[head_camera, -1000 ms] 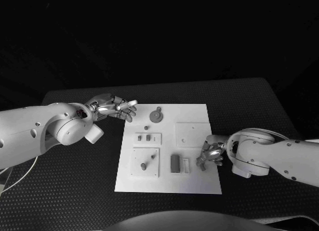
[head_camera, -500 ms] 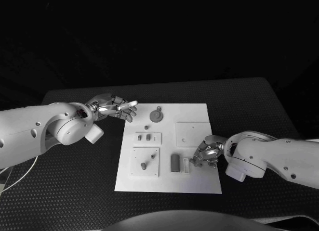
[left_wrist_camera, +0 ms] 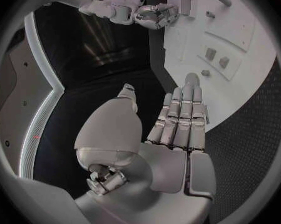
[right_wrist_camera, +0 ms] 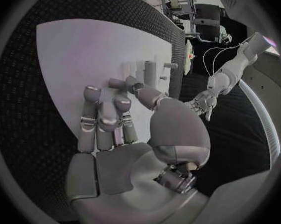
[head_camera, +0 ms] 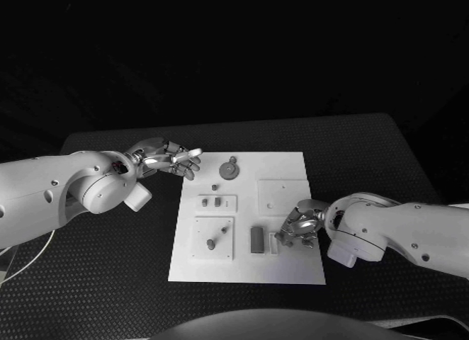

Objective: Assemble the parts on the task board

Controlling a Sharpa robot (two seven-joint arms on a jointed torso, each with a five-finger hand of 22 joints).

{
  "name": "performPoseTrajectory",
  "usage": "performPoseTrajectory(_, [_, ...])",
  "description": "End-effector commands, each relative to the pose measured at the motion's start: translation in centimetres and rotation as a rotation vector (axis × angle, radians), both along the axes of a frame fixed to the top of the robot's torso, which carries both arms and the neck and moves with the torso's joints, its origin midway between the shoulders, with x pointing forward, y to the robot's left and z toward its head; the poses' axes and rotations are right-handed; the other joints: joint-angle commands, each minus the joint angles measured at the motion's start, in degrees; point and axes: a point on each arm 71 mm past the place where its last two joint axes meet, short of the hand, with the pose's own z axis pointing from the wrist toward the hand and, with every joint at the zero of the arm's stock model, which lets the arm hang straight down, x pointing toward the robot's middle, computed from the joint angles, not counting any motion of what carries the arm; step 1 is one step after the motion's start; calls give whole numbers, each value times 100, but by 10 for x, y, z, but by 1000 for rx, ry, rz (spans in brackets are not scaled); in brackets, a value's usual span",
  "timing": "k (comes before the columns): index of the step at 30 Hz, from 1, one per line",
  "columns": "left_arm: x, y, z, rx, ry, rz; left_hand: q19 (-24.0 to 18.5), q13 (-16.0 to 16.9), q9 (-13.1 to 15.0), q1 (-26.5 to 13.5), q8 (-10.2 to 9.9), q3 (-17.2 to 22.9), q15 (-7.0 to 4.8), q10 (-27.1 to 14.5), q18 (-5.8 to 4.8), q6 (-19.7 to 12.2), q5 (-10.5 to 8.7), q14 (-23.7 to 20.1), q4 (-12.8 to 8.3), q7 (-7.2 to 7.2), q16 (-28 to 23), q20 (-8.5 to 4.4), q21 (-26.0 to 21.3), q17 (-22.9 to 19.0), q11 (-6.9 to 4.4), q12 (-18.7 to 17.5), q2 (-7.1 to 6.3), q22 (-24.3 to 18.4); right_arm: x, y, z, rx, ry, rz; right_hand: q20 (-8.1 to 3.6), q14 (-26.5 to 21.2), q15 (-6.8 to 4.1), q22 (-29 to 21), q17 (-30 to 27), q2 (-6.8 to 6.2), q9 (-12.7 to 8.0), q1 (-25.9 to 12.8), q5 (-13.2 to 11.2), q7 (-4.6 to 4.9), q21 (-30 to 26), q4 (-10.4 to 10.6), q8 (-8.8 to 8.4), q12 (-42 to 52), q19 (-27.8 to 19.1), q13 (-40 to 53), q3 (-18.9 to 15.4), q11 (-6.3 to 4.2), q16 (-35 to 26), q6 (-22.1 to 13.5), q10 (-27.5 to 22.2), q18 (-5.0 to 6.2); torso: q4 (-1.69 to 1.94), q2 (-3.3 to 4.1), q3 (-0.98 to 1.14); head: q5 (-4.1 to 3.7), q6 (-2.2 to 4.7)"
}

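Task board (head_camera: 285,166): white plate at mid-table, small grey parts (head_camera: 258,239) lying on it. Left hand (head_camera: 171,159): open and empty, off the board's far left corner. Right hand (head_camera: 300,225): over the board's right side; whether it holds anything, we cannot tell. Risk, in our judgement: its fingers may knock neighbouring parts askew.

We see two glossy white arms, bulbous rounded shells, small dark screw holes. Left robot hand (head_camera: 169,159) and right robot hand (head_camera: 301,225): silver metal, segmented fingers.
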Motion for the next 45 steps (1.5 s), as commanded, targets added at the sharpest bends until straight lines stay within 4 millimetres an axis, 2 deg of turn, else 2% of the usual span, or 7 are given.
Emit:
performPoseTrajectory(1, [-1,-2,0,-3,2,-19,11,-6,-10,57,17,-30,8,33,42,-1,-23,35,2,131,-31,-10,25,5,-1,17,10,-5,-2,1,-1,4,16,15,-21,38,-12,108,7,12,22,-32,34,-1,24,17,27,32,14,-6,-7,2,34,35,43,84,2,-1,3,2,-2])
performPoseTrajectory(10, [-1,-2,0,-2,1,-20,12,-7,-12,70,18,-47,7,34,42,0,-23,37,1,131,-34,-10,25,7,-1,17,13,-5,-2,5,3,-39,-58,106,13,46,-16,89,-4,-142,22,-389,34,-15,23,143,58,17,50,-31,-151,-8,28,93,66,84,1,-1,4,6,-11])
performPoseTrajectory(13, [-1,-2,0,-2,2,-21,13,-7,-13,79,18,-56,7,35,42,1,-23,38,1,130,-36,-10,25,8,-1,17,16,-6,-2,7,3,-62,-72,136,9,57,-37,74,-14,-283,12,-577,34,-38,8,348,67,7,79,-47,-152,-31,22,126,80,84,1,-1,4,6,-11])
performPoseTrajectory(20, [-1,-3,0,-2,3,-24,13,-8,-15,94,19,-70,7,35,42,3,-23,39,0,130,-39,-11,25,9,-1,17,20,-6,-2,11,4,-108,-113,191,-16,66,-52,68,-23,-482,-19,-879,33,-49,-16,722,58,-2,102,-62,-125,-42,20,143,90,84,-4,0,2,2,-16])
performPoseTrajectory(25, [-2,-3,0,-1,4,-24,14,-8,-16,102,19,-77,7,35,42,3,-23,40,1,130,-41,-11,25,10,-1,17,23,-6,-2,12,3,-127,-110,211,-28,69,-55,72,-26,-589,-31,-964,33,-51,-25,894,57,-3,111,-65,-88,-45,20,150,93,84,2,-2,0,-1,-11])
performPoseTrajectory(33, [-2,-3,0,-1,6,-26,14,-8,-17,111,19,-88,7,35,41,3,-23,41,1,130,-43,-10,25,11,-1,17,26,-6,-3,16,2,-152,-103,253,-34,67,-56,77,-29,-644,-42,-1029,33,-50,-32,1027,51,-5,112,-67,-69,-45,18,144,89,84,1,0,-2,-2,-19])
performPoseTrajectory(45, [-2,-3,0,3,10,-30,15,-9,-19,124,19,-104,7,35,41,4,-23,42,2,130,-46,-10,25,13,-1,16,36,-7,-5,20,1,-112,-77,229,-38,69,-57,82,-29,-621,-42,-1050,33,-53,-33,1080,58,-3,113,-65,-61,-47,20,155,89,84,0,0,-3,11,-25])
